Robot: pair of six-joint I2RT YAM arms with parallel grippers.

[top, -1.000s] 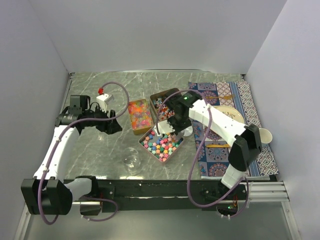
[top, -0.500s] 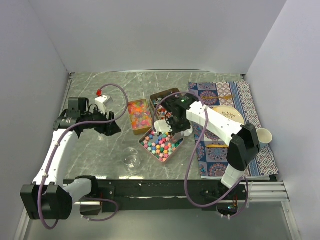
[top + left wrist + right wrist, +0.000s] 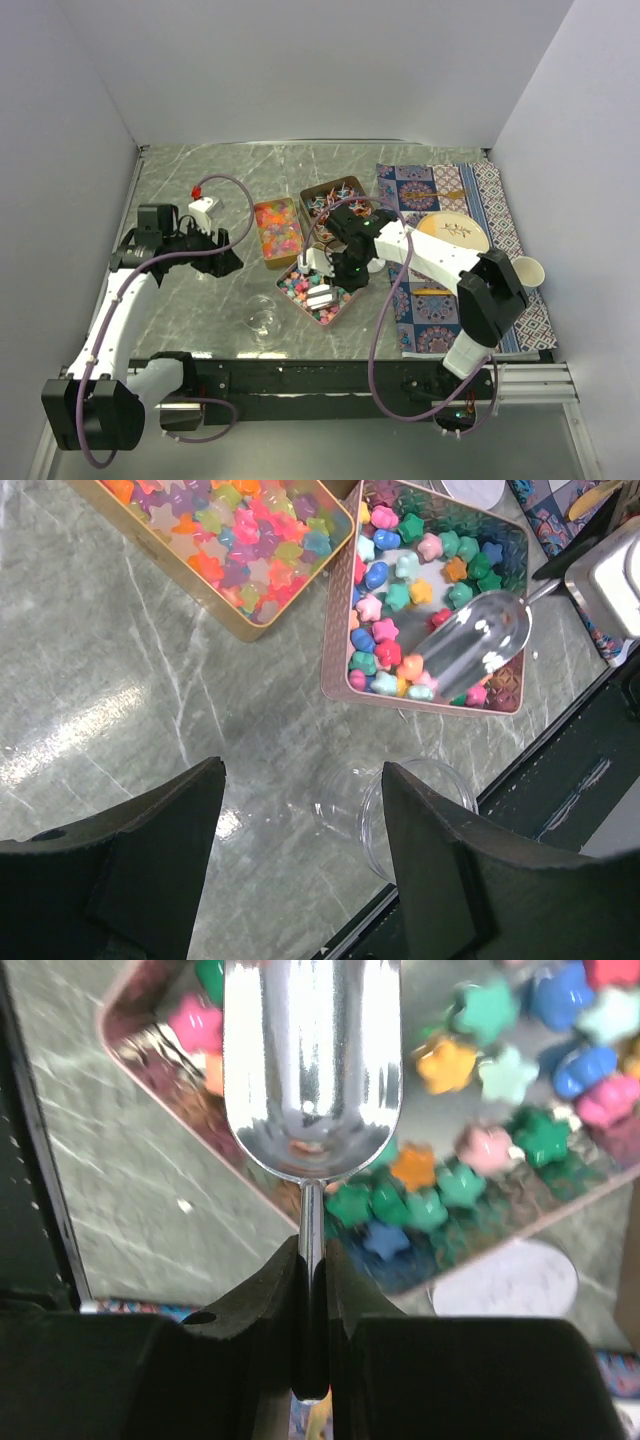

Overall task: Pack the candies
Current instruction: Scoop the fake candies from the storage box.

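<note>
Moved my right hand [image 3: 312,1260] down over star tin [image 3: 338,620], clamped on scoop [image 3: 312,1070] handle. Dig under candies [image 3: 447,1063], lift level; my left hand [image 3: 300,800] apart.

We saw scoop [image 3: 312,1070] bowl cut off at top edge, handle end buried between right gripper [image 3: 312,1250] fingers. Jar [image 3: 345,800] sat half behind left gripper [image 3: 303,770] finger. Overhead, we couldn't tell candies [image 3: 297,287] apart: too small.
</note>
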